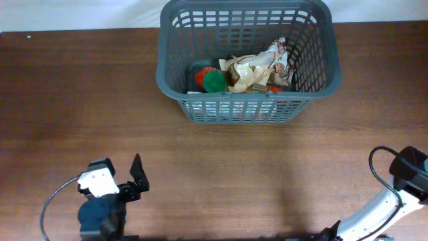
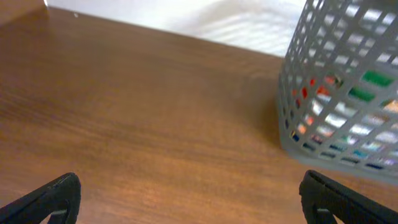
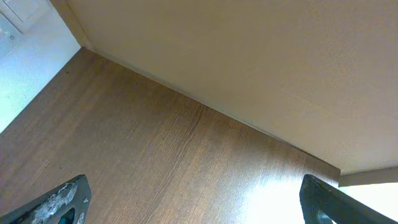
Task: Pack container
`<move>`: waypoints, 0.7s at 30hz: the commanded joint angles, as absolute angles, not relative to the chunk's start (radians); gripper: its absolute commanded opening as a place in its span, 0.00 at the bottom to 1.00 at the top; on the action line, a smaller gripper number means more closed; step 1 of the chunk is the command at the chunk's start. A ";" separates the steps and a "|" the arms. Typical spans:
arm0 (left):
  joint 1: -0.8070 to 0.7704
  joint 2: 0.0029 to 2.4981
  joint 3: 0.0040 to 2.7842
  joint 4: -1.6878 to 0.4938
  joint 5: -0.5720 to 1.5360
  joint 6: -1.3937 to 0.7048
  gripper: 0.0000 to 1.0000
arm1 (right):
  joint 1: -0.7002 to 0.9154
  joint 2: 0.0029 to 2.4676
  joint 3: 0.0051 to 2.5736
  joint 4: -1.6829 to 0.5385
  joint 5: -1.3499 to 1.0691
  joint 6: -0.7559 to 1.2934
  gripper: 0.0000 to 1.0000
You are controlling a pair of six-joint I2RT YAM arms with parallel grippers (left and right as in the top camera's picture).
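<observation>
The dark grey lattice container [image 1: 247, 10] stands at the far middle of the table. It holds a green round item [image 1: 215, 81], a red item [image 1: 199, 75] and crumpled brown and white packets [image 1: 257, 70]. The container also shows at the right of the left wrist view [image 2: 292, 134]. My left gripper [image 1: 134, 182] is open and empty at the near left, well above bare wood; its fingers show wide apart in the left wrist view [image 2: 193, 199]. My right arm [image 1: 409, 171] is at the near right edge. Its fingers [image 3: 199, 202] are wide apart and empty over bare table.
The brown wooden table [image 1: 80, 100] fills the view. A pale wall [image 3: 249, 62] runs beyond the table's edge in the right wrist view. Black cables loop from both arms at the near edge.
</observation>
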State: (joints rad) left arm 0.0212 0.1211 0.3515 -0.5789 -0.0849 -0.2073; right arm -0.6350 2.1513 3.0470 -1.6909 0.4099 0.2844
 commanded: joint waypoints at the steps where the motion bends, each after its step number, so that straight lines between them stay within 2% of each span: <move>1: 0.027 0.087 0.299 -0.574 -0.067 -0.220 0.99 | -0.635 2.149 3.046 -1.688 0.411 0.290 0.99; 21: 0.027 0.061 0.169 -0.506 -0.075 -0.215 0.99 | -0.635 2.149 3.046 -1.688 0.411 0.290 0.99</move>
State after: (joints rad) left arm 0.0212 0.0742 0.1932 -0.5110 -0.0780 -0.2073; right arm -0.6350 2.1513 3.0470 -1.6913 0.4099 0.2844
